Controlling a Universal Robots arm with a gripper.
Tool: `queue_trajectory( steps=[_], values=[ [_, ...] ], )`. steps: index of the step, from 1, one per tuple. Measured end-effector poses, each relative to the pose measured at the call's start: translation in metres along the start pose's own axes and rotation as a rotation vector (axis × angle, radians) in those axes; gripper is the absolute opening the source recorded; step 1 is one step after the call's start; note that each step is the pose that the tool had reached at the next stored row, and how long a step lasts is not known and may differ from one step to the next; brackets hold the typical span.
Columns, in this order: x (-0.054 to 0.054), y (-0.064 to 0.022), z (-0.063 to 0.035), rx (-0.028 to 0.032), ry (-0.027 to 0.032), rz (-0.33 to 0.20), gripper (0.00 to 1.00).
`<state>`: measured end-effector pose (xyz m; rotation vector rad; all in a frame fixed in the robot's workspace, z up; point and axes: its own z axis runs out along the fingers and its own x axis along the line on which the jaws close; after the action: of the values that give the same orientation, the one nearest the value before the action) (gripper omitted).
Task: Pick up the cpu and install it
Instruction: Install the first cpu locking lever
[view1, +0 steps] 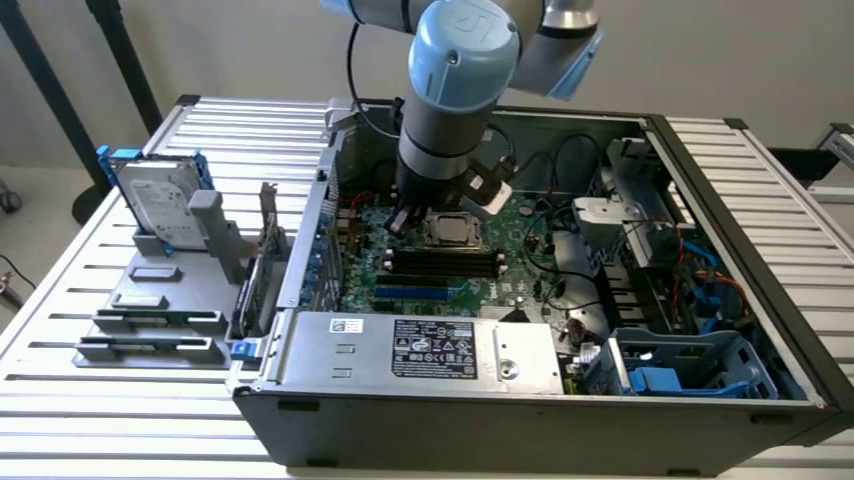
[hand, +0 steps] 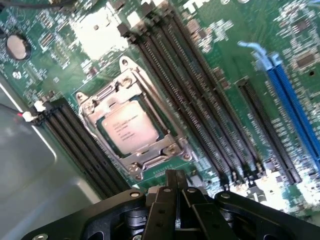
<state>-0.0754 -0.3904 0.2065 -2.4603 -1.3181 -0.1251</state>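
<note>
The cpu (hand: 129, 128), a small square chip with a shiny silver top, lies flat inside the metal frame of its socket on the green motherboard (hand: 220, 35). In the exterior view the cpu (view1: 454, 231) sits in the middle of the open computer case, just below the arm's wrist. My gripper (hand: 176, 186) hovers a short way above the board beside the socket, its two black fingers pressed together with nothing between them. In the exterior view the gripper (view1: 408, 216) hangs just to the exterior view's left of the socket.
Black memory slots (hand: 200, 95) and blue slots (hand: 292, 105) flank the socket. The case (view1: 534, 400) holds a power supply (view1: 427, 350), cables and a drive cage (view1: 681, 365). Outside it, a grey stand (view1: 154, 300) carries a hard drive (view1: 154, 205) with a blue bracket.
</note>
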Motion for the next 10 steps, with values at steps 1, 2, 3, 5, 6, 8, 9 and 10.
queue_trajectory(
  steps=[1, 2, 3, 5, 6, 8, 9, 10],
  values=[
    [0.002, -0.0018, 0.0003, -0.0003, -0.0023, -0.003, 0.11],
    [0.004, -0.0035, 0.0006, -0.0006, -0.0044, -0.005, 0.11],
    [0.007, -0.0053, 0.0008, -0.0009, -0.0068, -0.008, 0.11],
    [0.011, -0.0085, 0.0014, -0.0016, -0.0118, -0.014, 0.11],
    [0.013, -0.0099, 0.0016, -0.0021, -0.0145, -0.017, 0.11],
    [0.016, -0.0123, 0.0018, -0.0038, -0.0219, -0.024, 0.11],
    [0.017, -0.0133, 0.0019, -0.0046, -0.0257, -0.028, 0.11],
    [0.018, -0.0142, 0.0019, -0.0056, -0.0301, -0.032, 0.11]
  ],
)
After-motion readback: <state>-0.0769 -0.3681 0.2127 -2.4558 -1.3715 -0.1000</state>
